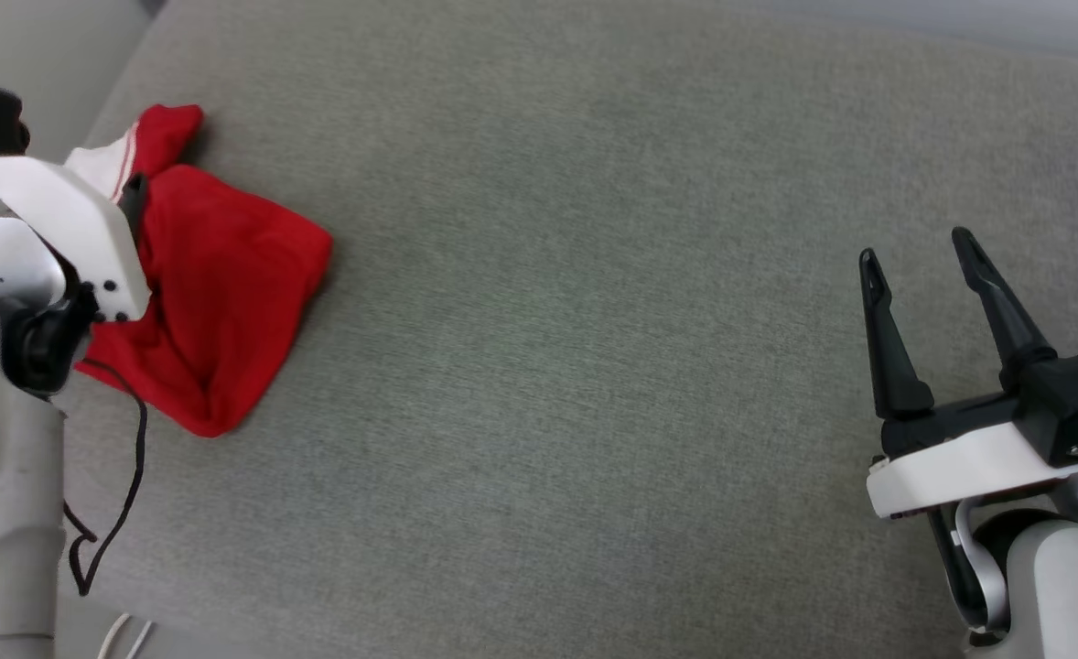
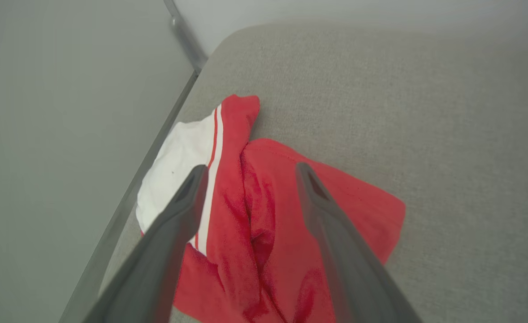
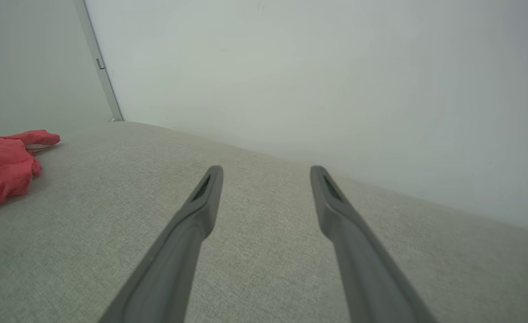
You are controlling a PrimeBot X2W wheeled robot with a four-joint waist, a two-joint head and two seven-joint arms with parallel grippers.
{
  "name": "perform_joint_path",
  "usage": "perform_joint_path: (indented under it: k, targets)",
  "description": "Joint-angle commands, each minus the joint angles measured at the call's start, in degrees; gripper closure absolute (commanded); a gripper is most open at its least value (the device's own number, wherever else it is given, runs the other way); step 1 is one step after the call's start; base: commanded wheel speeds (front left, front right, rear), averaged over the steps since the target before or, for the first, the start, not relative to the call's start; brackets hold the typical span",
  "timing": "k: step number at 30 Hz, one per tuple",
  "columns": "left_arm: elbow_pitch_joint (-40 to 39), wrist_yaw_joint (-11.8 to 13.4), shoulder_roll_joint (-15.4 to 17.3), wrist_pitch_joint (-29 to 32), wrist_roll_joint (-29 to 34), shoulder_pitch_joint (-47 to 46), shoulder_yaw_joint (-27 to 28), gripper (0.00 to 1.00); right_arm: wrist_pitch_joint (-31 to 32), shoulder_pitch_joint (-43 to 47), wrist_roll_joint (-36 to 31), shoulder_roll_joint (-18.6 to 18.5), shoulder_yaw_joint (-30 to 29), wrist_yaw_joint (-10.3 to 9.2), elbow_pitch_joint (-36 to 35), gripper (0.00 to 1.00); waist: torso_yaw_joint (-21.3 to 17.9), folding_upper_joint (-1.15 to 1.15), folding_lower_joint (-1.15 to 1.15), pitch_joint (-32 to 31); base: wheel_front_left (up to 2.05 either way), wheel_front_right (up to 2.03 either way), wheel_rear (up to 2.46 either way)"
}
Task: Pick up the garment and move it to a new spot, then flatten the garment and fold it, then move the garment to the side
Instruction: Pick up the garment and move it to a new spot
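Observation:
The garment (image 1: 228,293) lies crumpled at the far left of the grey fabric surface (image 1: 594,366), red with a white sleeve and red-striped trim at its far end. In the left wrist view the garment (image 2: 264,215) sits right under my left gripper (image 2: 248,170), whose fingers stand open over the bunched red cloth and the white sleeve (image 2: 174,157); I cannot tell whether they touch it. My right gripper (image 1: 914,247) hovers open and holds nothing at the right side, far from the garment. The right wrist view has that gripper (image 3: 266,170) over bare fabric, with the garment (image 3: 4,166) at its left edge.
A black cable (image 1: 132,476) hangs from my left arm across the surface's near left part. A pale wall (image 3: 313,80) rises behind the surface, and a metal strip (image 2: 125,211) runs along the left edge beside the garment.

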Motion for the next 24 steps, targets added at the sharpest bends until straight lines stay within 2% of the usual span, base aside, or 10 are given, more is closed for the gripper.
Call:
perform_joint_path:
  k: [1, 6, 12, 13, 14, 15, 16, 19, 24]
  targets:
    - [2.32, -0.34, 1.16, 3.56, -0.99, -0.85, 0.21, 0.00, -0.42, -1.19, -0.14, -0.16, 0.14, -0.02, -0.13, 0.00, -3.35, 0.00, -0.01, 4.13, 0.00, 0.00, 0.00]
    - [9.54, -0.71, 3.62, 11.91, -4.08, -1.27, 1.21, 0.00, -1.23, -2.88, 0.47, -0.25, 0.06, -0.02, 0.71, 0.00, -4.96, 0.00, -0.01, 6.33, 0.00, 0.00, 0.00]
    - [17.25, -0.10, 2.64, 17.40, -7.84, 0.67, 3.04, 0.00, -1.76, -3.90, 0.86, -0.24, 0.22, -0.02, 1.79, 0.00, -6.01, 0.00, -0.01, 7.13, 0.00, 0.00, 0.00]
    - [17.94, 0.23, 2.45, 17.14, -7.83, 0.85, 3.11, 0.13, -1.82, -4.03, 0.92, -0.23, 0.16, -0.02, 1.92, 0.00, -6.12, 0.00, -0.01, 7.08, 0.00, 0.00, 0.00]
    - [18.36, 0.67, 2.37, 16.43, -7.79, 0.94, 3.19, 0.61, -1.88, -4.09, 0.99, -0.23, 0.10, -0.02, 1.97, 0.00, -6.21, 0.00, -0.01, 7.00, 0.00, 0.00, 0.00]
    - [18.95, 0.93, 2.13, 16.16, -8.16, 0.95, 3.46, 0.92, -1.90, -4.08, 1.10, -0.23, -0.02, -0.02, 2.10, 0.00, -6.25, 0.00, -0.01, 6.81, 0.00, 0.00, 0.00]
    - [19.31, 1.30, 1.94, 15.79, -8.21, 0.86, 3.55, 1.00, -1.81, -4.03, 1.17, -0.22, -0.17, -0.02, 2.15, 0.00, -6.20, 0.00, -0.01, 6.61, 0.00, 0.00, 0.00]
    - [19.44, 1.92, 2.14, 12.66, -7.47, 0.40, 3.42, 1.00, -1.93, -3.46, 1.11, -0.20, -0.47, -0.02, 2.52, 0.00, -5.98, 0.00, -0.01, 5.40, 0.00, 0.00, 0.00]
    - [17.54, 3.08, 3.88, 2.34, -4.29, -2.33, 2.46, 1.00, -2.17, -2.03, 1.34, -0.07, -0.68, -0.02, 3.25, 0.00, -5.28, 0.00, -0.01, 2.08, 0.00, 0.00, 0.00]
